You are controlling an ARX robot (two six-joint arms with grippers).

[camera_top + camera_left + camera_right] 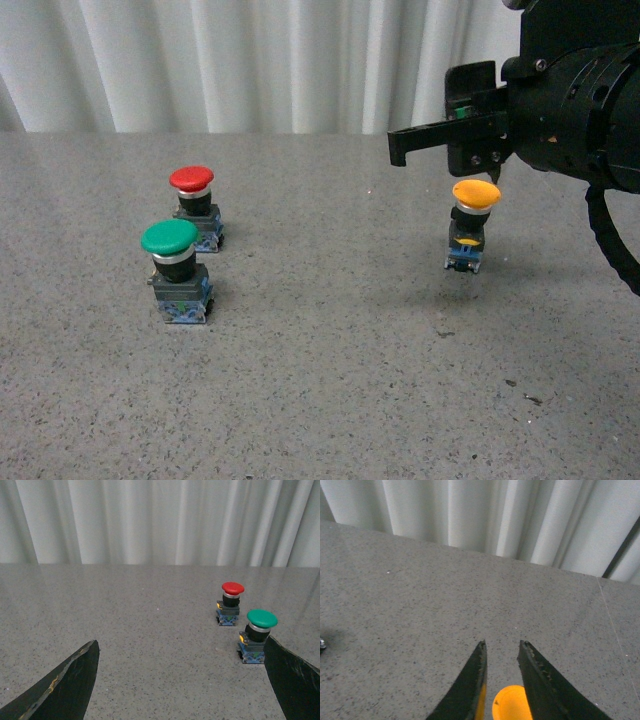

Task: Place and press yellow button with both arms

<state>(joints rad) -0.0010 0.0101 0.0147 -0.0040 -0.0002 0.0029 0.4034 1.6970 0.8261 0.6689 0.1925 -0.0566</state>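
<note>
Yellow button (475,225) stands on the counter (320,380); we judge pressing remains. Right fingers (540,690) barely parted, left fingers (70,685) wide, both empty.

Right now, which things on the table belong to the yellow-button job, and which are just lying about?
Job: yellow button, upright; right claw, close by it; left claw, open wide.
Lying about: green button; red button, farther back than the green one.
</note>
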